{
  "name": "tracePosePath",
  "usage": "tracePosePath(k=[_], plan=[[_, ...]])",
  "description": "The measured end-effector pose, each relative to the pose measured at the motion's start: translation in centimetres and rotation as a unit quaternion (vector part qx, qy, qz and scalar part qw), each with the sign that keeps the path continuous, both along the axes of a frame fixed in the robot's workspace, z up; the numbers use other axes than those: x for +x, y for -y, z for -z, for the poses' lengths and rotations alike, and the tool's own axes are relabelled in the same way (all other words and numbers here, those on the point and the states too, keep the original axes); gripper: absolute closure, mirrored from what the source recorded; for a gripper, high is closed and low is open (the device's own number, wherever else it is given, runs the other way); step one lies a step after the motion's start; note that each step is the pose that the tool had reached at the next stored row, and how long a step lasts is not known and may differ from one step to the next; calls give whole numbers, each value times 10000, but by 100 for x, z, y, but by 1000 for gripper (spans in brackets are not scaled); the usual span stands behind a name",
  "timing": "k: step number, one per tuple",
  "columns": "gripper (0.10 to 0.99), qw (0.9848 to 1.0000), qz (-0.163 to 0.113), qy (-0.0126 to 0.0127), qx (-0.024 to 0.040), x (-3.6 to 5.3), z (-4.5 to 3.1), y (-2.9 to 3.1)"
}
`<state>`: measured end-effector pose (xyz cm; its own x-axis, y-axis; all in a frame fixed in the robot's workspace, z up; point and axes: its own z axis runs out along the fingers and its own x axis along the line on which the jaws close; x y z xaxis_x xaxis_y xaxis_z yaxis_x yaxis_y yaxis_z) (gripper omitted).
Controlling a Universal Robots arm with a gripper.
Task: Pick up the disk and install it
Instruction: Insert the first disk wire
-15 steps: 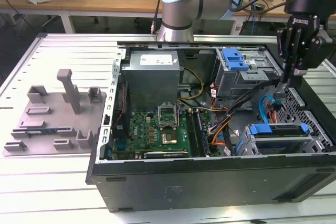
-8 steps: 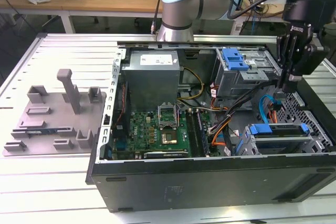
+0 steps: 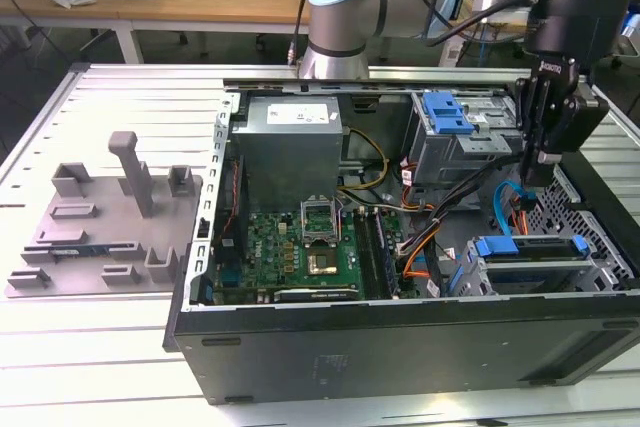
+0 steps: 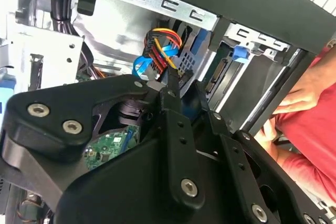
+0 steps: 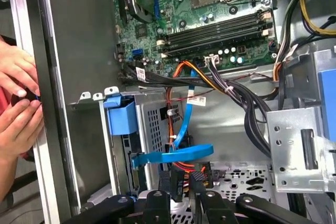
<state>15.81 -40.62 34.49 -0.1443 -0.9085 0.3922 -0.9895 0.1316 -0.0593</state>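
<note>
The slatted table (image 3: 120, 97) is carrying an open computer case (image 3: 400, 347) lying on its side, and the arm (image 3: 345, 7) is reaching in over the case's far wall. The disk (image 3: 530, 247) is sitting inside the case, in the metal cage at the near corner on the exterior view's right, with its blue bracket facing up. The gripper (image 3: 540, 172) is hanging just above that cage, inside the case. In both wrist views its jaws appear to be pinching a black plug (image 5: 181, 179) on a bundle of red, orange and yellow wires, with a blue flat cable (image 5: 178, 153) looping just beside it. A person's hand (image 5: 18, 74) is showing beyond the case's near wall. Judgement: the disk is looking stiff, dense for its size and shock-sensitive, with smooth metal faces that could slip. The best hold is likely across the long bracket edges, not the flexible end tabs or the label face.
</note>
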Motion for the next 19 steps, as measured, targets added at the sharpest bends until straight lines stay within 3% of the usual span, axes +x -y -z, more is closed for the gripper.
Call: tracePosePath(k=[3,4,8,10,14,15,16,17,19], plan=[[804,9999,0,101,-29,0,20,-4],[804,9999,4,119,-34,-2,29,-5],[804,9998,105,143,-40,-12,65,-14],[804,9997,112,160,-117,-13,67,-43],[804,9995,109,164,-248,-13,68,-80],[804,9994,109,165,-301,-13,69,-91],[804,9989,106,166,-426,-15,74,-116],[804,9986,105,167,-481,-19,85,-124],[804,9985,105,167,-514,-27,110,-134]])
